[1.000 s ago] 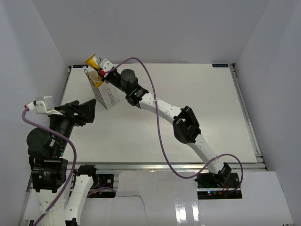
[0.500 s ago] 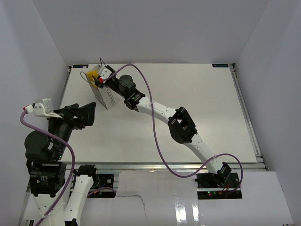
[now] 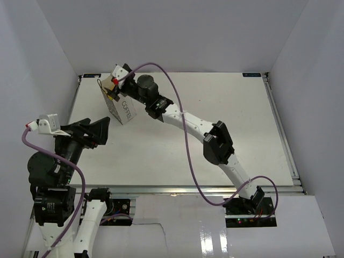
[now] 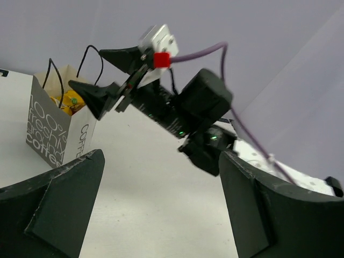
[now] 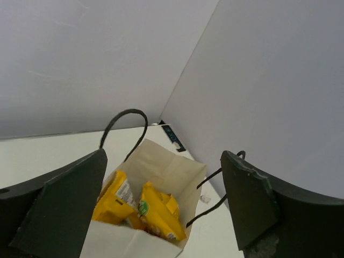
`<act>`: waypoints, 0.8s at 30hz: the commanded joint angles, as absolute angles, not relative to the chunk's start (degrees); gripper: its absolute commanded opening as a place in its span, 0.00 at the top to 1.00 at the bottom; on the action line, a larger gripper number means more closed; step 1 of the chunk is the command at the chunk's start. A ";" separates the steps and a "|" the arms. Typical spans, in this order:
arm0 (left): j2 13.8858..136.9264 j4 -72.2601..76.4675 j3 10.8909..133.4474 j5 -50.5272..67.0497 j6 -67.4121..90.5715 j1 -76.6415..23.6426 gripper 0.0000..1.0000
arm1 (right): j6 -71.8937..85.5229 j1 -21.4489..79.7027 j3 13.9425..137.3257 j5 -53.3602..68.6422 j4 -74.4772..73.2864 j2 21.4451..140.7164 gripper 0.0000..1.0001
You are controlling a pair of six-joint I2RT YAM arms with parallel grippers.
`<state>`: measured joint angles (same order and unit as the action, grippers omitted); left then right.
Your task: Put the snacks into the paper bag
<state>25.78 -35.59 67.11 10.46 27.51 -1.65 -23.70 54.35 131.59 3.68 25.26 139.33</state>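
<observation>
The white paper bag (image 3: 121,109) with "COFFEE" lettering stands upright at the table's far left corner. Its mouth is open, and two yellow snack packets (image 5: 115,198) (image 5: 159,213) lie inside against its inner wall (image 5: 171,167). My right gripper (image 3: 114,83) hovers just above the mouth, open, with nothing between its fingers. From the left wrist view, the right gripper (image 4: 86,68) spreads over the bag (image 4: 51,129), where a yellow packet (image 4: 68,102) peeks out. My left gripper (image 3: 98,129) hangs open and empty over the table's left side, short of the bag.
Thin dark handles (image 5: 124,124) rise from the bag's rim on both sides of the right gripper. White walls close in just behind and left of the bag. The right arm (image 3: 193,126) stretches diagonally across the white table (image 3: 226,107), trailing a purple cable (image 3: 185,145).
My right gripper went from shut on a yellow packet above the bag to open. The packet now lies inside the bag. The left arm barely shifted.
</observation>
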 commanded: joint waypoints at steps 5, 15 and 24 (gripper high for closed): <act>30.40 -29.64 60.04 20.10 27.77 -1.49 0.02 | -12.49 44.67 118.18 18.25 -5.68 113.75 0.10; 37.87 -15.92 48.96 25.66 26.89 -1.49 0.02 | -10.02 16.64 80.63 9.35 -14.59 85.20 0.10; 46.75 -7.21 45.97 27.69 27.95 -1.49 0.02 | -8.62 9.50 68.03 -2.87 -18.10 72.87 0.10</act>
<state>46.30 -12.25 46.59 26.06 27.68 -1.65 -10.00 10.87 68.40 3.62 -18.06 76.05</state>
